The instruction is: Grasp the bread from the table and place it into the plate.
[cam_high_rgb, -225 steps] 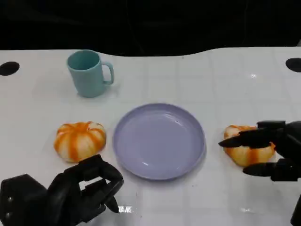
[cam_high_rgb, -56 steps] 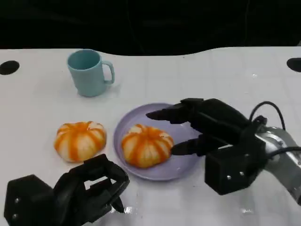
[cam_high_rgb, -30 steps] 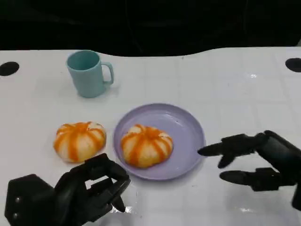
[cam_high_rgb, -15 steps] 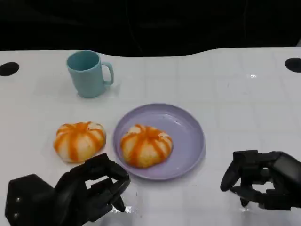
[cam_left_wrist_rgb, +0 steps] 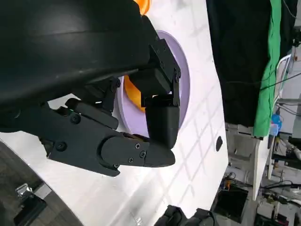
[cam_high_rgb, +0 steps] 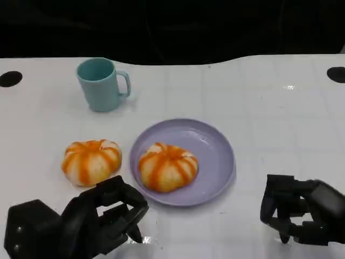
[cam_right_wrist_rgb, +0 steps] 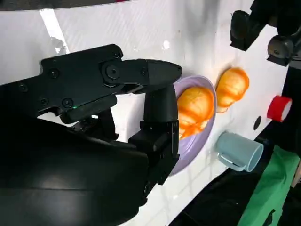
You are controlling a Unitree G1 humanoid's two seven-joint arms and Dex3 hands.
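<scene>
One bread roll (cam_high_rgb: 168, 167) sits in the plate (cam_high_rgb: 218, 156), well beyond the right hand (cam_high_rgb: 302, 210), whose fingers are curled in on nothing. The left hand (cam_high_rgb: 81, 221) is likewise curled and empty, with a second roll (cam_high_rgb: 91, 161) just past its fingertips.

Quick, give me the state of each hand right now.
Left hand: closed, fingers curled in, holding nothing.
Right hand: closed, fingers curled in, holding nothing.

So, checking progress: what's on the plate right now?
One orange-striped bread sits on the purple plate, left of centre. The plate surface beneath it is covered.
</scene>
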